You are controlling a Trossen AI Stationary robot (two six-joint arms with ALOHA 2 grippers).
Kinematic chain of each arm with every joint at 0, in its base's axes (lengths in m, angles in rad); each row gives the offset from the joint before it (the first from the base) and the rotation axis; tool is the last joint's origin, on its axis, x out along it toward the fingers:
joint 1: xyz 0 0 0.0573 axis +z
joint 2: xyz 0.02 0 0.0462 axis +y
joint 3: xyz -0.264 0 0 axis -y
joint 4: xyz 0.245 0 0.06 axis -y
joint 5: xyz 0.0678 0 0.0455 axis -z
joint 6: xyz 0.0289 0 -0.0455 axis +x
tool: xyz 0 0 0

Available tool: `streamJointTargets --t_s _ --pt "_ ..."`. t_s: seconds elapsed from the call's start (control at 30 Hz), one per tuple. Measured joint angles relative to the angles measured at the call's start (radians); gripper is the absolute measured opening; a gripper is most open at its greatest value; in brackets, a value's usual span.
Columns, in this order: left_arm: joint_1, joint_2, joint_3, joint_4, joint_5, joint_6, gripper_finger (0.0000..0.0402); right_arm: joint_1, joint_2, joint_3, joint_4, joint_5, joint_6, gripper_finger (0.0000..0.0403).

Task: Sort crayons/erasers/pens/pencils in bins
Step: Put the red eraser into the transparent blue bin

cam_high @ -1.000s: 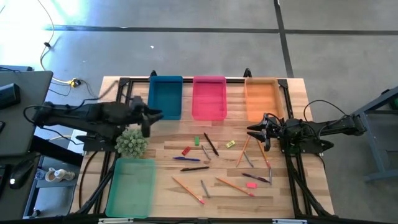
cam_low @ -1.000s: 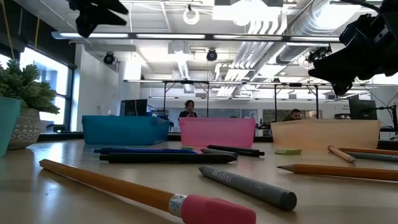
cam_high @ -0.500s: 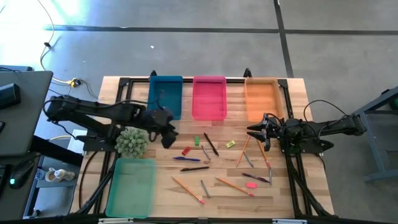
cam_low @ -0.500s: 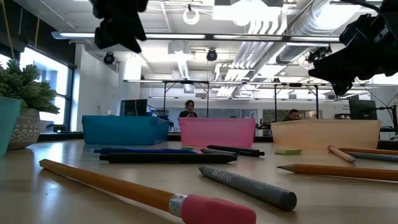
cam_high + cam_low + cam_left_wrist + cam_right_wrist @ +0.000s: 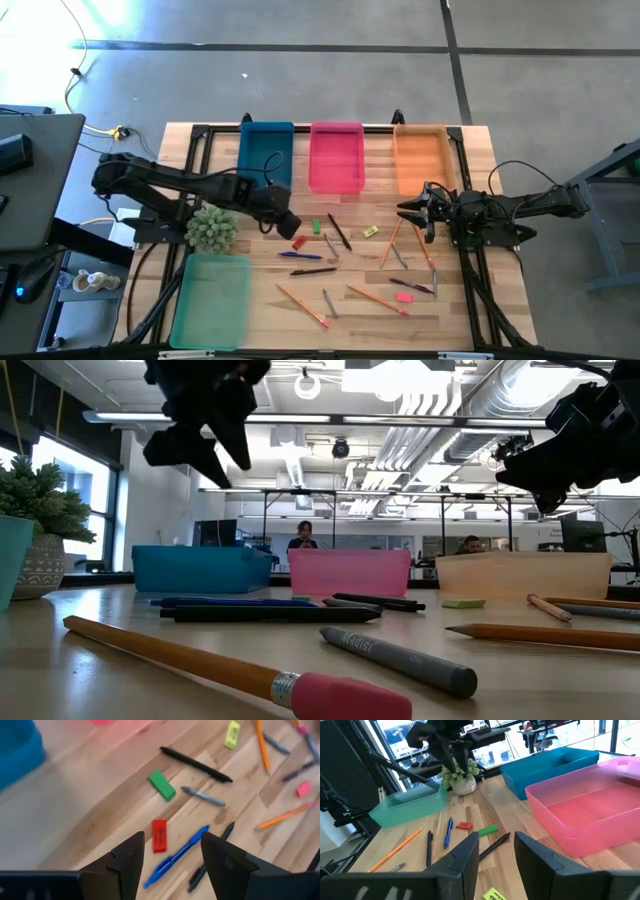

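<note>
Four bins [image 5: 337,157] are sitting along the table [image 5: 260,285] edges, all four erasers are lying loose, the red eraser [image 5: 159,835] sitting just ahead of the left hand [image 5: 169,851], which is hovering spread and empty, right hand [image 5: 413,214] waiting spread over the pencils [image 5: 390,243].

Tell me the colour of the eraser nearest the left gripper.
Red eraser, clearest in the left wrist view.

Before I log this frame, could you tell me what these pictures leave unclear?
- Pencil: low view blurs it and the bottom edge cuts off its pink tip.
- Print on the red eraser: too small in the left wrist view.
</note>
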Motion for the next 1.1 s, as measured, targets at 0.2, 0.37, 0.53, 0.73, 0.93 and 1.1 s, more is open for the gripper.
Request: streamJointTargets --t_s 0.2,0.37,0.53,0.73,0.93,1.1 --pt "-0.002 0.076 0.0 0.074 0.094 -0.007 0.0191 0.0 0.0 0.0 0.0 0.001 0.026 0.0117" --pt "-0.023 0.138 0.0 0.149 0.097 -0.007 0.018 -0.001 0.0 0.0 0.006 0.069 0.167 0.0117" --pt "-0.051 0.193 0.0 0.165 0.079 -0.007 0.0166 -0.001 0.0 0.001 0.01 0.117 0.177 0.0117" --pt "-0.075 0.252 -0.001 0.177 0.071 -0.007 0.0153 -0.001 0.0 0.0 0.021 0.135 0.177 0.0117" --pt "-0.08 0.317 -0.001 0.194 0.068 0.004 0.0149 -0.001 0.0 0.0 0.031 0.135 0.177 0.0117" --pt "-0.081 0.356 0.0 0.207 0.052 0.012 0.0149 -0.001 0.0 0.0 0.037 0.135 0.177 0.0117"
